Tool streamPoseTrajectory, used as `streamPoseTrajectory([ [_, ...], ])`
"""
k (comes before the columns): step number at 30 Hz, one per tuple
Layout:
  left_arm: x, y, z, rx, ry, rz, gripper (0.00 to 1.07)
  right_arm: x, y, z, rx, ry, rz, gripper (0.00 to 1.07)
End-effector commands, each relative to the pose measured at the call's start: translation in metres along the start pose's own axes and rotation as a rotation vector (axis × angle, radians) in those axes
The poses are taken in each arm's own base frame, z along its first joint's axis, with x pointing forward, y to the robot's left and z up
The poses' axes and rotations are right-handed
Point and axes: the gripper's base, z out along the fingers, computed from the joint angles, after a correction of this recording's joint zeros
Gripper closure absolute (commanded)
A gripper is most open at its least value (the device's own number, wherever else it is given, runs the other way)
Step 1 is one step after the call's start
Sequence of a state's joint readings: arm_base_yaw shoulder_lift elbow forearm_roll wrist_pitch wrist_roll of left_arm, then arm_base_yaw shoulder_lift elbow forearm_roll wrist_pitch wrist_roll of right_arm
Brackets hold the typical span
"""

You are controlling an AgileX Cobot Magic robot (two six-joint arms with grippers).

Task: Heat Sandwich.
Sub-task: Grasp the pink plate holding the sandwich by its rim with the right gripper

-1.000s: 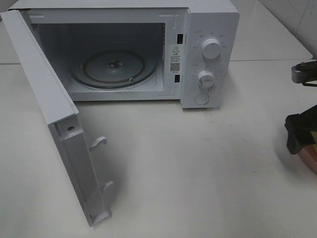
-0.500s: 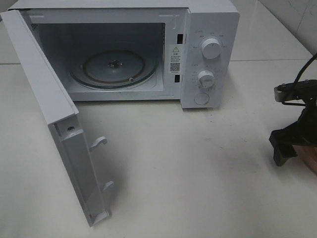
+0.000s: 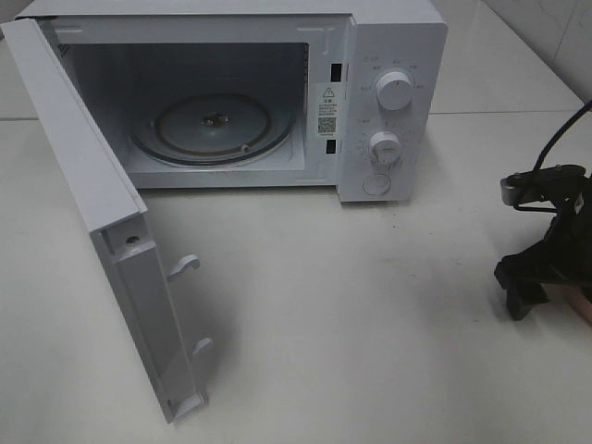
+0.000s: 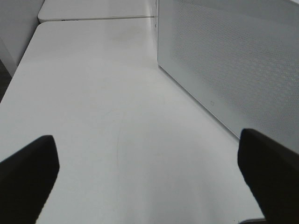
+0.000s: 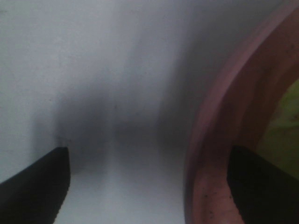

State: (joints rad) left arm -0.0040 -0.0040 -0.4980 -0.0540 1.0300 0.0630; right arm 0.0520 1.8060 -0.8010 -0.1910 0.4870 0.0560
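White tabletop [image 3: 370, 324]: your right end effector [image 5: 149, 182], spread, straddles the plate [image 5: 210, 154] rim; the sandwich [image 5: 290, 116] lies on that plate just beside it. Your left end effector [image 4: 149, 172] is spread too.

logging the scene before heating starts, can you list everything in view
microwave: one, white, back of the table
door: one, white, swung open to the left
turntable: one, clear glass, inside the microwave
knobs: two, white, stacked on the control panel
button: one, white, below the knobs
plate: one, pink, right edge of the table, mostly out of frame
sandwich: one, only a yellow-green sliver shows, on the plate
table: one, white, under everything
left gripper: one, black, open, over the table beside the door
right gripper: one, black, open, astride the plate's rim
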Motion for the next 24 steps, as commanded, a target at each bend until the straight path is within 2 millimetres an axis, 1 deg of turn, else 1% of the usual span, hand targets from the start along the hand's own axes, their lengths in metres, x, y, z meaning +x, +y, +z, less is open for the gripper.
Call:
streamPoseTrajectory([
  [1,0.0024,-0.0004,-0.0031,0.002,-0.025,-0.002,0.07,-0.001,-0.0036,0.0,0.021,-0.005,-0.022,0.36],
  [2,0.0024,-0.0004,-0.0031,0.002,-0.025,-0.002,0.07,-0.0008,-0.0036,0.0,0.021,-0.003,-0.019,0.5],
  [3,0.0024,-0.0004,-0.0031,0.002,-0.025,-0.002,0.07,-0.0008,-0.0036,0.0,0.021,-0.003,-0.016,0.56],
  [4,0.0024,-0.0004,-0.0031,0.002,-0.025,-0.002,0.07,-0.0008,-0.0036,0.0,0.021,-0.003,-0.016,0.56],
  [6,0.0024,-0.0004,-0.0031,0.002,-0.025,-0.002,0.07,-0.0009,-0.0038,0.0,0.023,-0.005,-0.013,0.72],
  [7,0.0024,-0.0004,-0.0031,0.002,-0.025,-0.002,0.07,-0.0008,-0.0044,-0.0001,0.029,-0.003,-0.023,0.91],
  [8,0.0024,-0.0004,-0.0031,0.002,-0.025,-0.002,0.07,-0.0008,-0.0049,-0.0001,0.035,-0.003,-0.032,1.0],
  [9,0.0024,-0.0004,-0.0031,0.002,-0.025,-0.002,0.07,-0.0008,-0.0049,-0.0001,0.035,-0.003,-0.032,1.0],
  [10,0.0024,-0.0004,-0.0031,0.002,-0.025,-0.002,0.07,-0.0009,-0.0054,-0.0001,0.041,-0.004,-0.041,1.07],
  [24,0.0024,-0.0004,-0.0031,0.002,-0.025,-0.002,0.07,-0.0012,-0.0064,-0.0003,0.061,-0.007,-0.031,1.07],
])
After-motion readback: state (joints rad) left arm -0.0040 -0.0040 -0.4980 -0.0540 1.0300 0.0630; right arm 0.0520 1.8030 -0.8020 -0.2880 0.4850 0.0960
